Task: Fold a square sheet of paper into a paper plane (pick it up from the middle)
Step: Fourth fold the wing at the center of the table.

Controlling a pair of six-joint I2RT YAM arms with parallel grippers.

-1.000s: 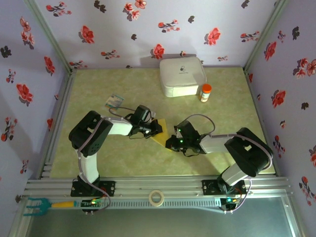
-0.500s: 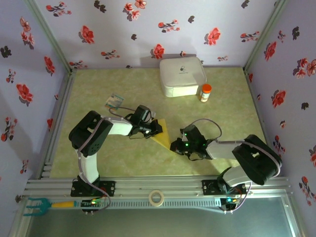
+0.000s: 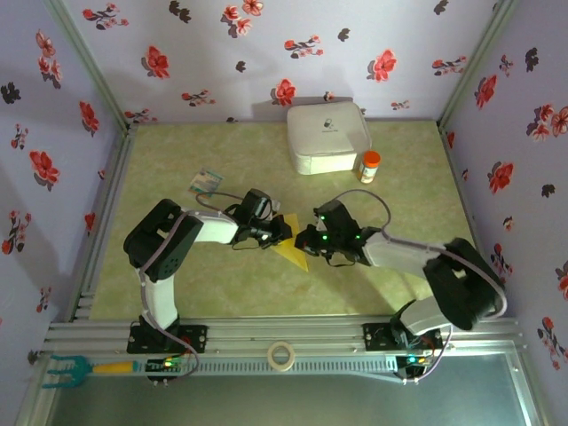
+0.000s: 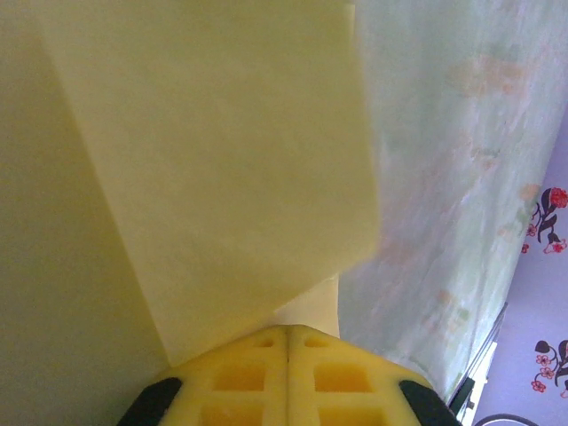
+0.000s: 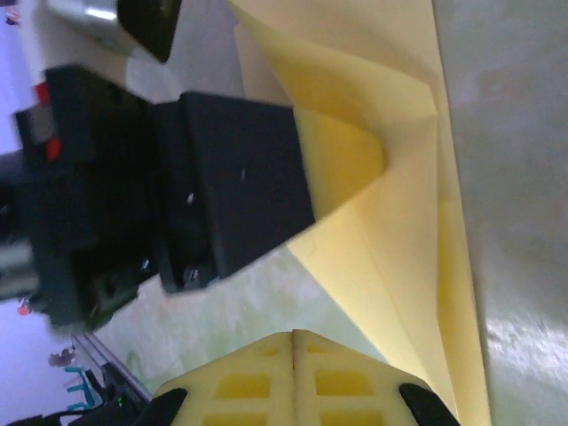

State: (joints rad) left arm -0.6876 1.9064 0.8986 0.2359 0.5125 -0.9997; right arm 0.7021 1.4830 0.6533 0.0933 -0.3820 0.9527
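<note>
1. Yellow sheet (image 3: 293,251): thin, plain, and not a flat square, since it is partly folded with layers overlapping. It lies about mid-tabletop (image 3: 195,284), somewhat nearer the near edge than the far one, between the two grippers.
2. Right wrist view: the sheet (image 5: 399,231) has flaps folded over into a pocket with a sharp corner on its right. One long straight edge lies on the table, and a faint crease runs down toward the frame bottom.
3. Left wrist view: the sheet (image 4: 222,177) shows one raised flap with a straight right edge. A paler layer sits under it, close to the fingertips.
4. Left gripper (image 3: 282,232) (image 4: 288,355): jaws fully closed and pinched on a layer at the sheet's left side. From the right wrist, its tip (image 5: 355,155) sits inside the fold pocket.
5. Right gripper (image 3: 306,241) (image 5: 293,351): jaws fully closed with nothing in them. The tips are raised above bare table just beside the sheet's edge.
6. Hard to read:
   - From the top, both grippers cover most of the sheet, leaving a small triangle visible.
   - The left wrist view is too close and blurred to make out creases, and the sheet is cut off at the top and left.
   - In the right wrist view the sheet runs off the top and bottom of the frame, and the left gripper body hides its left part.
   - The full fold pattern can't be told.
</note>
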